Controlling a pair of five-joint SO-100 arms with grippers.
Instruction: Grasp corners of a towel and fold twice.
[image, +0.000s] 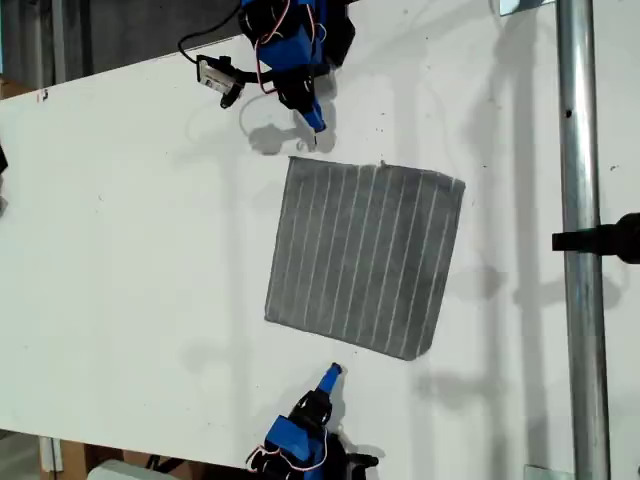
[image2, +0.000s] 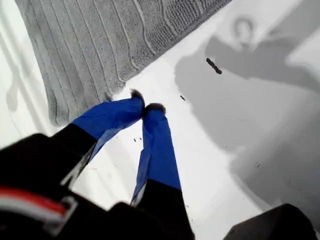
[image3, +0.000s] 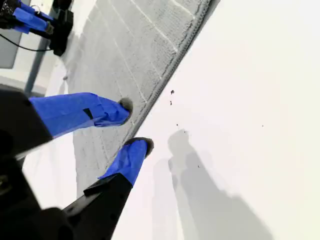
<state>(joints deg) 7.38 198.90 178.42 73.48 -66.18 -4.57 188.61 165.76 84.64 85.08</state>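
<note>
The grey towel (image: 365, 255) with thin pale stripes lies flat and unfolded on the white table (image: 130, 250). My first gripper (image: 315, 127) is shut and empty at the exterior view's top, just off the towel's nearest corner (image: 292, 160). In the first wrist view its tips (image2: 145, 107) meet over bare table beside the towel (image2: 110, 45) and that corner (image2: 55, 117). My second gripper (image: 332, 372) reaches in from the exterior view's bottom. It (image3: 136, 125) stands open just short of the towel's edge (image3: 165, 80), holding nothing.
A metal pole (image: 580, 240) with a black clamp (image: 600, 240) runs down the exterior view's right. The table's edge (image: 100, 70) slants along the exterior view's upper left. Small dark specks (image2: 213, 65) lie on the table. The first arm (image3: 30, 20) shows beyond the towel.
</note>
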